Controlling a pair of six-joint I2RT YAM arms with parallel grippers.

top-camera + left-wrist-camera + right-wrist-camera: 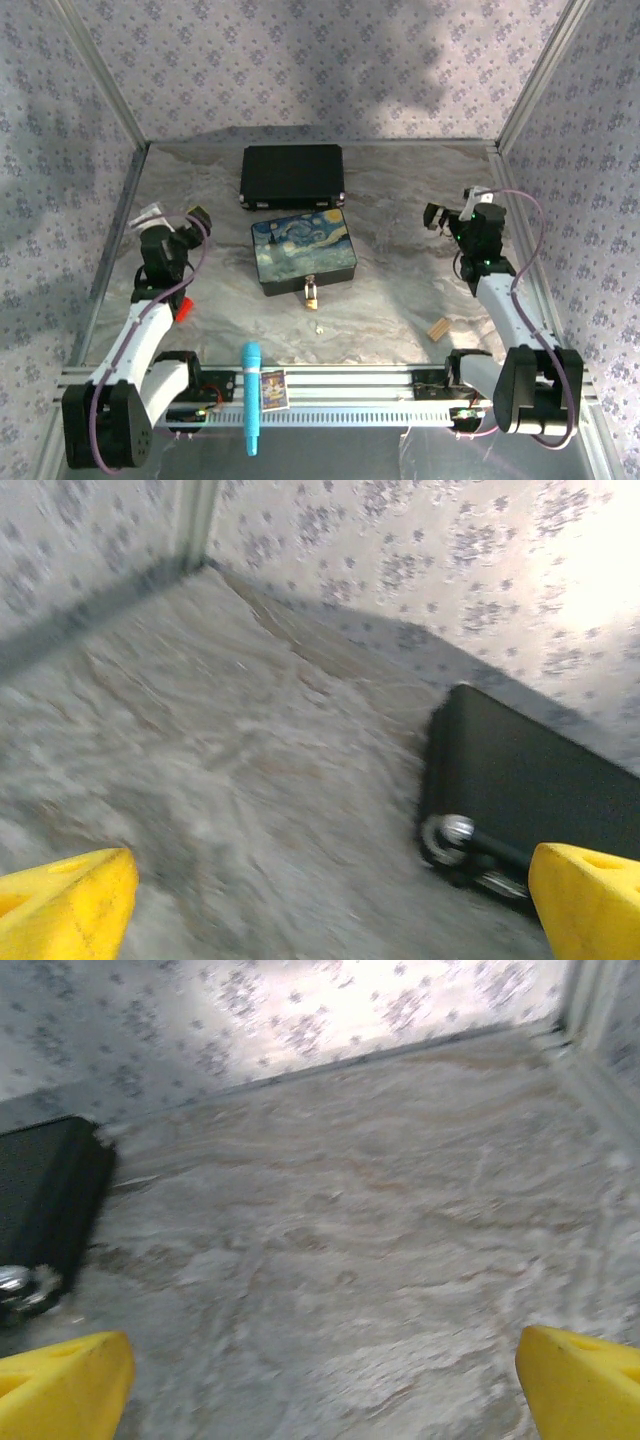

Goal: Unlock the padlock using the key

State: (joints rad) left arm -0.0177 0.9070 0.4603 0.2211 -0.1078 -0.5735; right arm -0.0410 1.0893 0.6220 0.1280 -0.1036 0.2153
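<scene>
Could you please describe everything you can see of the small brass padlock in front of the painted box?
The small brass-yellow padlock looks metallic, with a thin silvery shackle at its far end meeting the front edge of the painted box with a blue night-sky lid. Its body lies on the marbled grey table, pointing toward the near edge. Whether it is latched is too small to tell. Nothing else touches it.
</scene>
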